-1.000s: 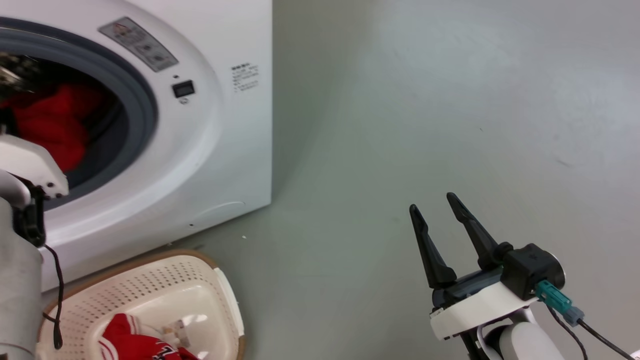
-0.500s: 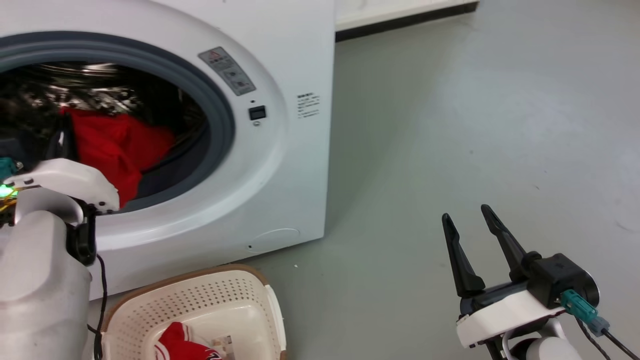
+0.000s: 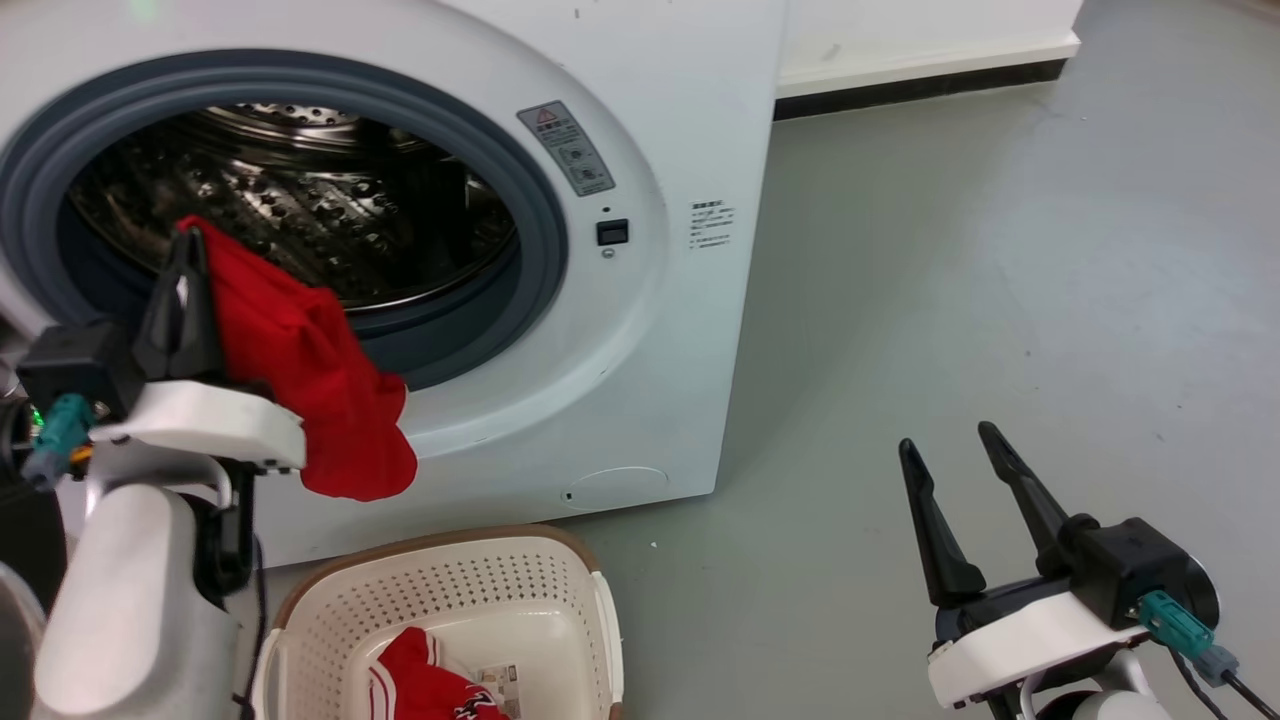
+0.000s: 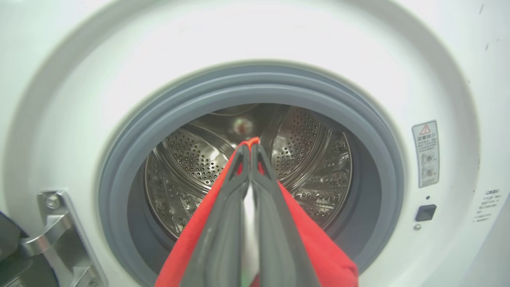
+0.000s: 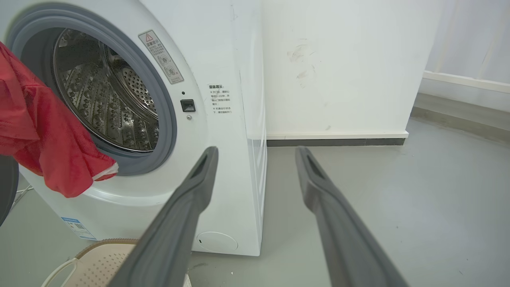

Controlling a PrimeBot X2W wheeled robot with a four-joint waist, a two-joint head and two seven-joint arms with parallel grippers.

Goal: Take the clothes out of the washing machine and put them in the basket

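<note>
The plain red garment [image 3: 320, 400] is out of the washing machine [image 3: 640, 350] now, pinched tight in the left gripper [image 4: 250, 149] in front of the porthole. Just the move to the basket and the drop are left. The right gripper [image 3: 945, 437] is wide open.

Bare laundry corner — white washing machine [image 3: 650, 400], laundry basket [image 3: 450, 600], grey floor [image 3: 1000, 300], white wall [image 5: 338, 59], dark skirting [image 5: 338, 142]

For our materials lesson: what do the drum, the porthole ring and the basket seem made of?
Drum: likely stainless steel, shiny with punched holes. Porthole ring: probably rubber, matte grey, smoothly lipped. Basket: apparently moulded plastic, cream, satin, regular holes, brown rim.
</note>
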